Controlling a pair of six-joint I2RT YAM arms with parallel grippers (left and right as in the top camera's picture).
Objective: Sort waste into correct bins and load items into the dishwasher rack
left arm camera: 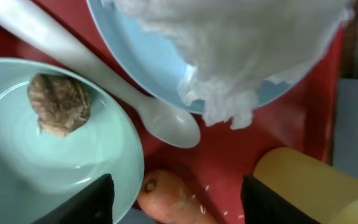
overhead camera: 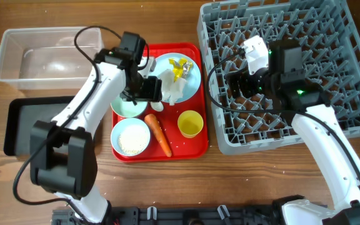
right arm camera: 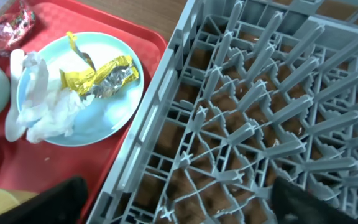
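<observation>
L end effector (left arm camera: 176,204) wide apart, empty; tissue (left arm camera: 247,56) just ahead, on plate (left arm camera: 143,59): white, crumpled, fluffy. R end effector (right arm camera: 188,202) apart, over rack (right arm camera: 260,112).

Setting: looked like a robotics lab.
Clues: wooden table (overhead camera: 230,181), arm base (overhead camera: 192,216) at its near edge, dishwasher rack (overhead camera: 342,62) in the far-right corner.

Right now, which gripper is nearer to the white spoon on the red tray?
Left. The left gripper hangs just above the spoon, over the red tray. The right gripper is over the grey rack, beyond the tray's edge.
</observation>
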